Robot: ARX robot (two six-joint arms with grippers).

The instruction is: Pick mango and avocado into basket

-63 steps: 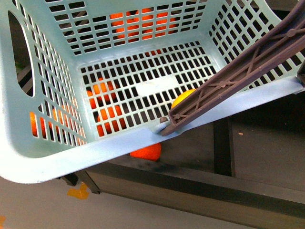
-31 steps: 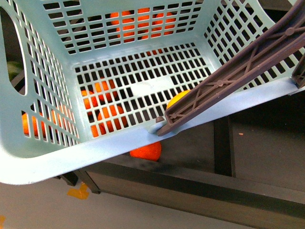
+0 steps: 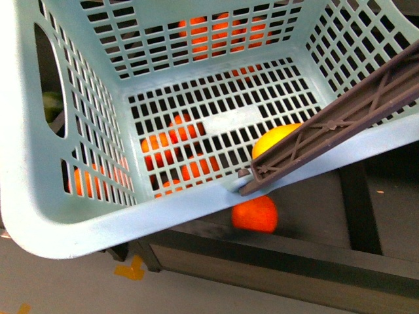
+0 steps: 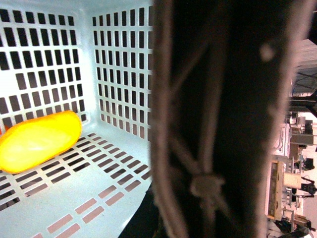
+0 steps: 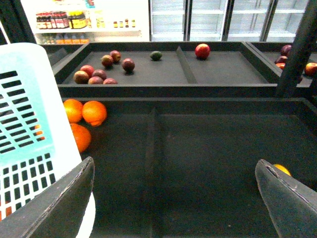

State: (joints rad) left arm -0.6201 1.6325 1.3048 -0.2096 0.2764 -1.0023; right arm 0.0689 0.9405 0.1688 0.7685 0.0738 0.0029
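Observation:
The light teal basket (image 3: pixel 98 216) fills the front view, with its brown ribbed handle (image 3: pixel 340 127) slanting across its right side. The yellow mango (image 3: pixel 278 139) lies on the basket's slotted floor, and the left wrist view shows this mango (image 4: pixel 39 141) near a corner. My left gripper is shut on the basket's handle (image 4: pixel 218 119), which hides its fingers. My right gripper (image 5: pixel 173 198) hangs open and empty over a dark bin, beside the basket (image 5: pixel 25 124). The dark green avocado (image 5: pixel 156 55) lies with dark red fruits in the far bin.
Round oranges (image 5: pixel 84 113) lie in the bin next to the basket, and one orange (image 3: pixel 255 214) shows under its rim. Dark red fruits (image 5: pixel 99 74) and a red apple (image 5: pixel 201 50) sit in the far bins. A black post (image 5: pixel 297 49) stands at the right. Dividers (image 5: pixel 153 148) split the bins.
In the front view the basket, with the mango inside, has shifted to the right. The orange under its rim now shows further right too.

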